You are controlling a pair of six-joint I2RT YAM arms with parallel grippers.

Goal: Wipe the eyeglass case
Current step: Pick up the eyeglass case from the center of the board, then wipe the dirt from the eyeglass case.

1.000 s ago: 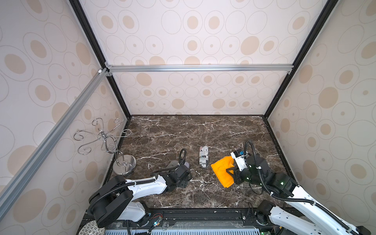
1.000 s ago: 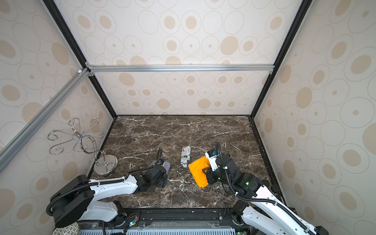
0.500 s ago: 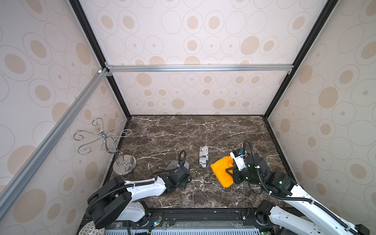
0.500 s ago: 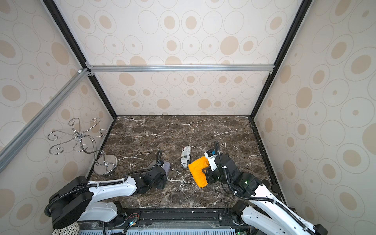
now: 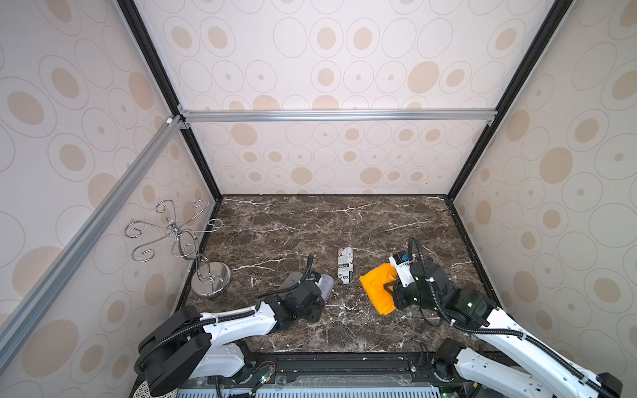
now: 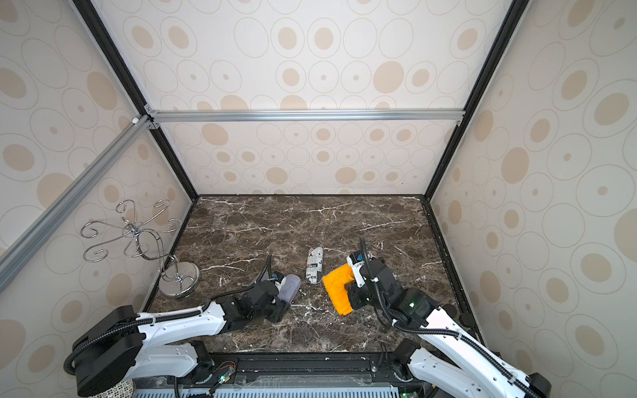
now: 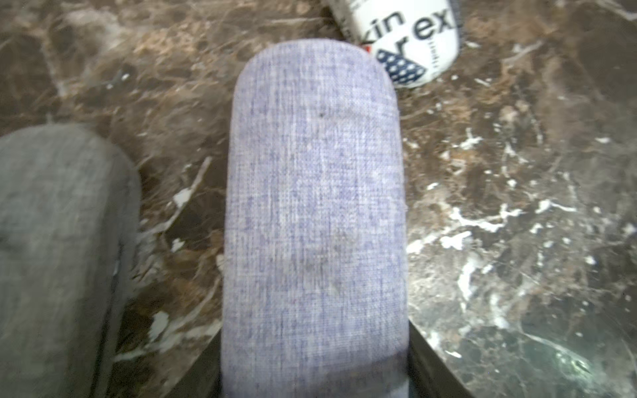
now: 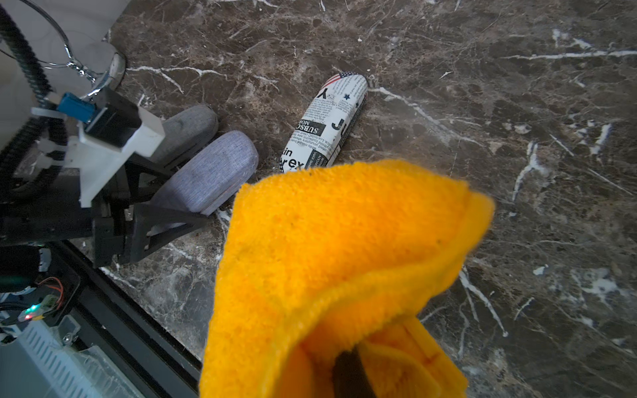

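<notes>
Your left gripper [image 8: 162,203] squeezes the purple eyeglass case [image 7: 315,206] near the front of the table [image 5: 310,224] (a grey case [image 7: 58,241] lies beside it). Your right gripper [image 5: 393,291] pinches the orange cloth [image 8: 344,248]; hold steady, rub softly lengthwise.

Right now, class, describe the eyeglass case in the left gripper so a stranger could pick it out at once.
On the marble table, between the chrome hook stand and the orange cloth, three cases sit near the front edge. The lavender case is the middle one, clamped in the left gripper. Its purple weave differs from the grey case and the newsprint case beside it.
</notes>
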